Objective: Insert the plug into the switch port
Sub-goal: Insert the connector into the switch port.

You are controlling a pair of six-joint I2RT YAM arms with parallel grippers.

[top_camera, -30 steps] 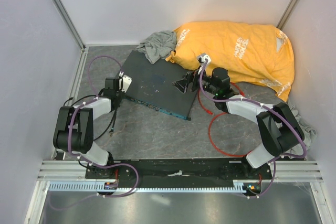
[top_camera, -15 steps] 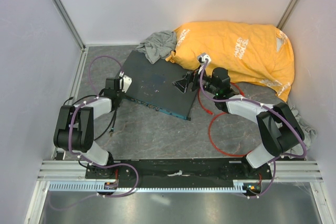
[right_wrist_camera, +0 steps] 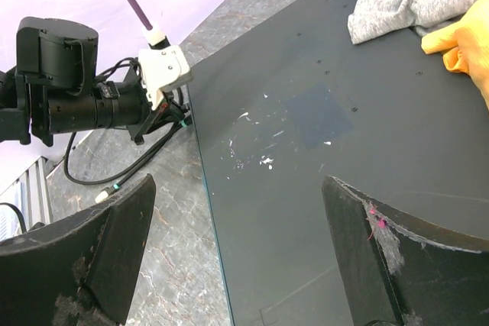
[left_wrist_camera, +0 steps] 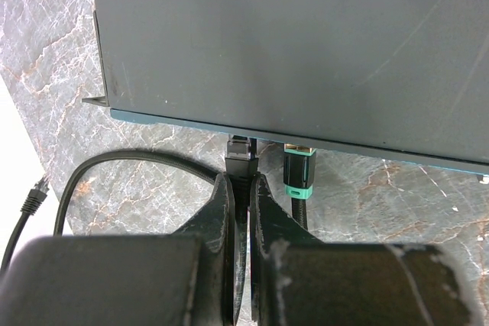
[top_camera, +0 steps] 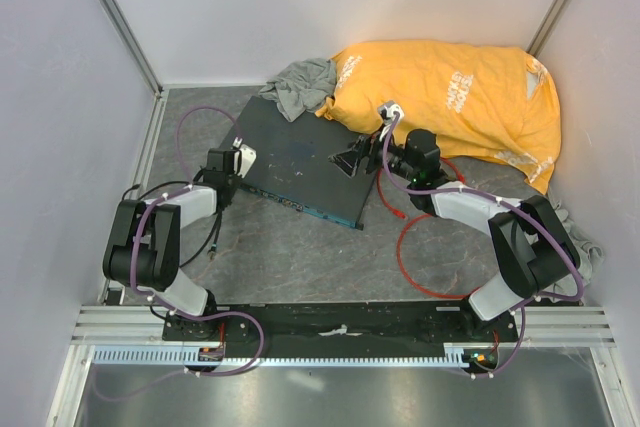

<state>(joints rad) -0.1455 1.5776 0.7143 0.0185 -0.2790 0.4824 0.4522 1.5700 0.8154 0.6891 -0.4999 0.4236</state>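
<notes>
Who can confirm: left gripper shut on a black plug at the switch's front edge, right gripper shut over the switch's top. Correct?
One thing is wrong: the right gripper is open, not shut. The right wrist view shows its jaws wide apart over the top of the switch. The rest is right: the left gripper is shut on the black plug at the switch's front edge.

Bare bench [top_camera: 300, 257] lies open in the lower centre of the top view, between the arms. At upper right, a yellow bag [top_camera: 450, 97] and grey cloth [top_camera: 300, 87] crowd the dark box [top_camera: 300, 157] from behind. Red cable [top_camera: 400, 247] loops across right-centre. In the left wrist view, a green-banded connector [left_wrist_camera: 299, 177] sits just right of the left gripper [left_wrist_camera: 241, 188], which is clamped on a black plug [left_wrist_camera: 241, 162] at the box's front edge. A black cable [left_wrist_camera: 114, 159] curves at lower left.
</notes>
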